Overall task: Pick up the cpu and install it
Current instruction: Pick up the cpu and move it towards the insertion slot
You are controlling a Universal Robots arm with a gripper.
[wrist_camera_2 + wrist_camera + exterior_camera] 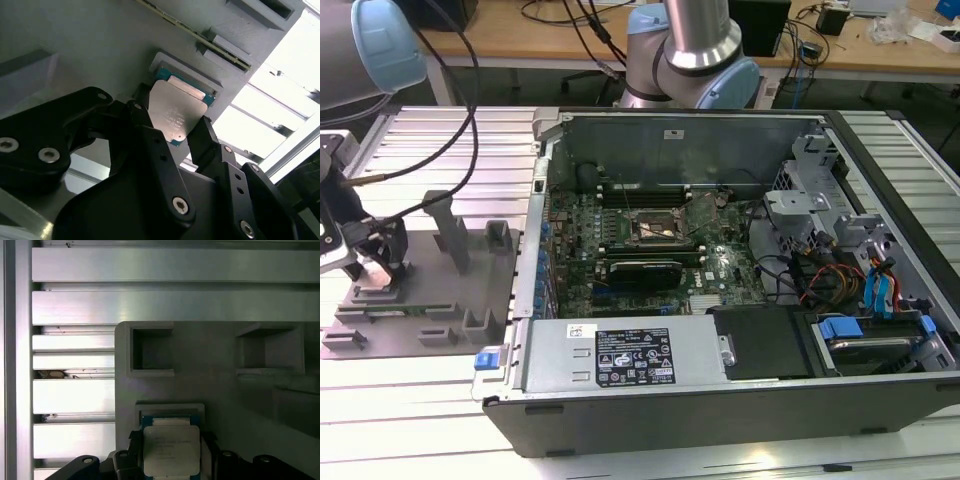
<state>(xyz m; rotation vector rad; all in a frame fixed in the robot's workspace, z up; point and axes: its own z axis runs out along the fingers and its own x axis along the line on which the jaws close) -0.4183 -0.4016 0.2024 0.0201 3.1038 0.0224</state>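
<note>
The cpu [176, 111] is a flat square chip with a pale silver top and a green rim. It is at a raised holder of the grey fixture plate [430, 300] at the exterior view's left. My gripper [370, 255] hangs low over that plate. In both wrist views its black fingers [142, 117] press against two opposite sides of the cpu [171, 450], and the gripper [172, 125] [171, 445] is shut on it. The chip sticks up above its holder. The motherboard socket [655, 228] with its metal frame sits inside the open computer case [720, 400].
The grey fixture plate has upright posts [450, 230] and square pockets [152, 350] near the gripper. It rests on a slatted aluminium table [420, 420]. The case's left wall [535, 240] stands between the plate and the motherboard. Cables [830, 275] and drive bays fill the case's right side.
</note>
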